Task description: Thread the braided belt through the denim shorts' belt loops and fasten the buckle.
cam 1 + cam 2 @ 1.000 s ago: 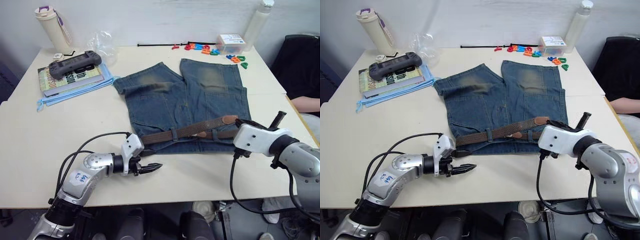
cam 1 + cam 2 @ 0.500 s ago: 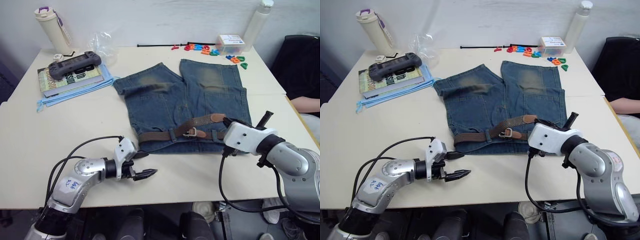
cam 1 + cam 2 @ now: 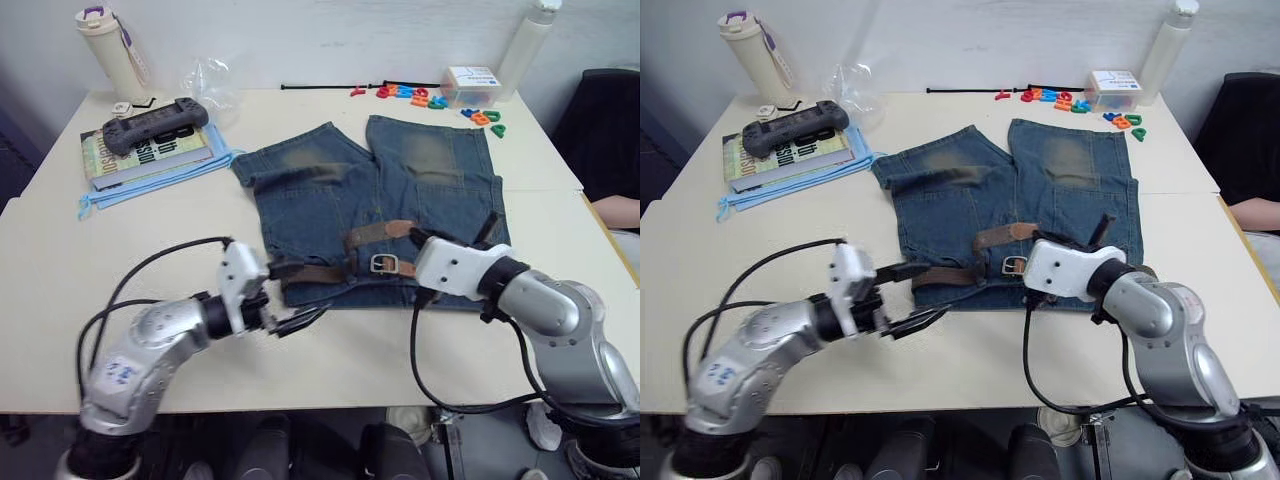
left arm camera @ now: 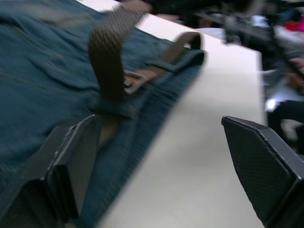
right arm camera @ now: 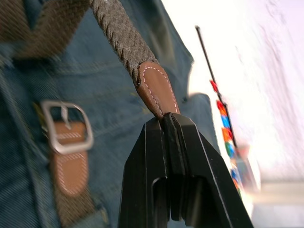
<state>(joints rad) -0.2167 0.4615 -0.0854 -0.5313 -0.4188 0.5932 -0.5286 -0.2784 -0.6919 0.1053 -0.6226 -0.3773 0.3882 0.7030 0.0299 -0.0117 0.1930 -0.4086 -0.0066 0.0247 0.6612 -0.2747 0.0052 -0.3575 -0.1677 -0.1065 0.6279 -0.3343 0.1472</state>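
1. Pale and crowded at its far edge, the desk (image 3: 60,260) carries the denim shorts (image 3: 375,195) laid flat in the middle, waistband toward the robot, legs pointing away.
2. Along that waistband lies the braided belt (image 3: 320,272), already passed under at least one of the belt loops (image 3: 352,266); the buckle (image 3: 384,264) sits near the middle of the band, prong side up.
3. The right gripper (image 5: 166,124) has its jaws clamped together on the belt's tan leather tip (image 5: 156,88), holding it lifted just above and beside the buckle, so the strap folds back over the denim. By my reading, this lines the tip up for feeding into the frame.
4. The left gripper (image 4: 156,156) hovers at the near-left corner of the waistband with jaws wide apart, one finger over the denim edge, the other over bare desk. It looks placed to pin the band.
5. Threading looks largely done; fastening remains.
6. Books, a game controller (image 3: 155,122), a bottle and coloured letters sit well apart.
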